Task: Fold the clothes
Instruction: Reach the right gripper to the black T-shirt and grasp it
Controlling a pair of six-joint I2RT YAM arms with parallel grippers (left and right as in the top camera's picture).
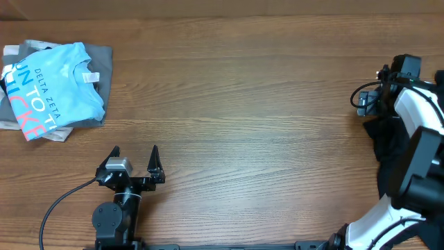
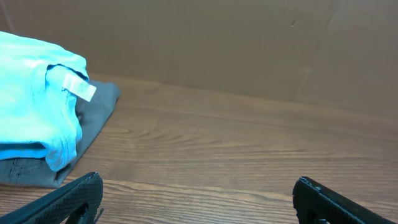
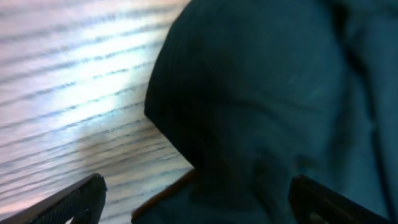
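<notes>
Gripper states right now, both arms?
Left gripper: open, empty.
Right gripper: open, above the black T-shirt, not gripping it.

The T-shirt is plain black, the printed shirt light blue with dark blue and coral lettering, the grey shirt plain, the surface brown wood-grain.

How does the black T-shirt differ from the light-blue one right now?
The light-blue T-shirt carries printed lettering; the black T-shirt shows none. The light-blue one lies folded on a grey shirt at far left; the black one sits bunched at right, mostly hidden under the right arm. Neither is gripped.
</notes>
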